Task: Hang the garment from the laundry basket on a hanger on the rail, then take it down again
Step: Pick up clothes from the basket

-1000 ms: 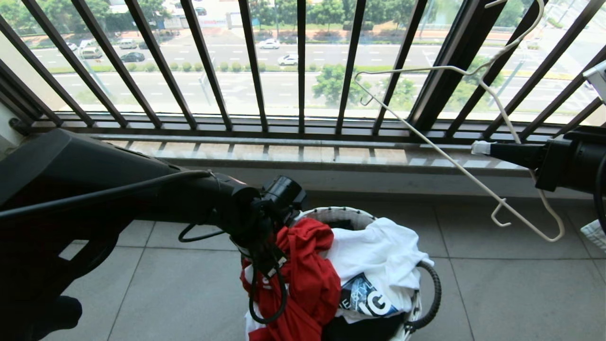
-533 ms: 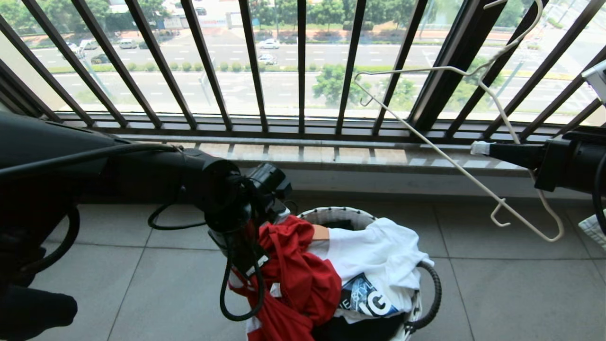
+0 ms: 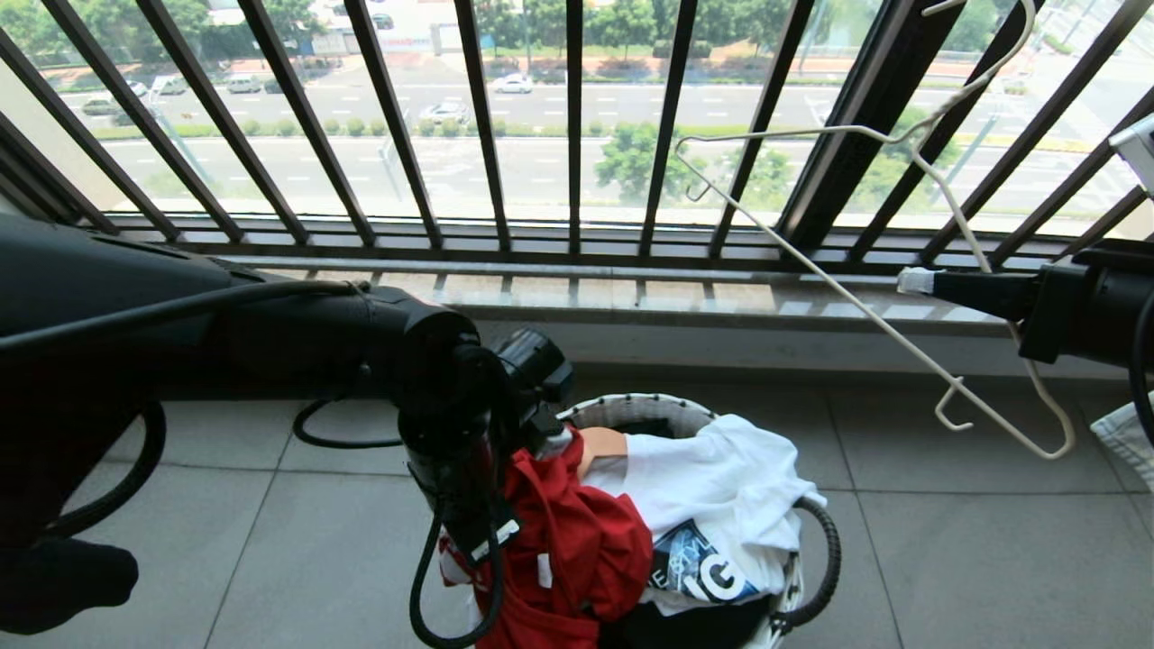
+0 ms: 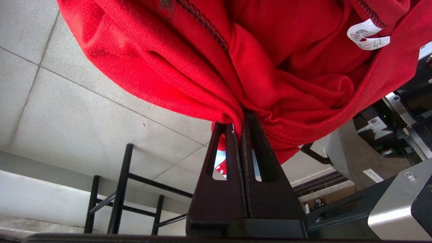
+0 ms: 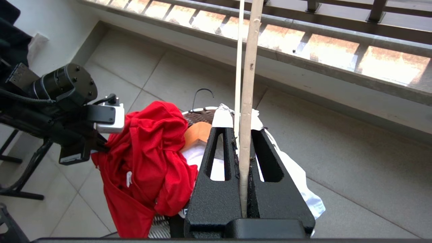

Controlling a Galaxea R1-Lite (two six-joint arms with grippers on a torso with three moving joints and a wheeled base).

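The red garment (image 3: 577, 550) hangs bunched over the near left side of the laundry basket (image 3: 631, 407), partly lifted. My left gripper (image 4: 241, 116) is shut on a fold of the garment (image 4: 270, 60); in the head view its wrist covers the fingers. At the right, level with the window sill, my right gripper (image 3: 911, 281) is shut on the thin white wire hanger (image 3: 838, 290), which slants from the window bars down towards the floor. In the right wrist view the hanger (image 5: 248, 67) runs straight out between the closed fingers (image 5: 222, 152). The rail is out of view.
A white T-shirt with dark print (image 3: 721, 487) fills the basket's right half, beside a piece of a wooden hanger (image 3: 599, 442). The dark barred window railing (image 3: 568, 135) and a stone sill (image 3: 631, 297) close the far side. A black stand (image 4: 118, 189) stands on the tiled floor to the left.
My left wrist has turned and shifted a little left, pulling the red garment a little aside and uncovering the wooden hanger. The right arm and the hanger have not moved.
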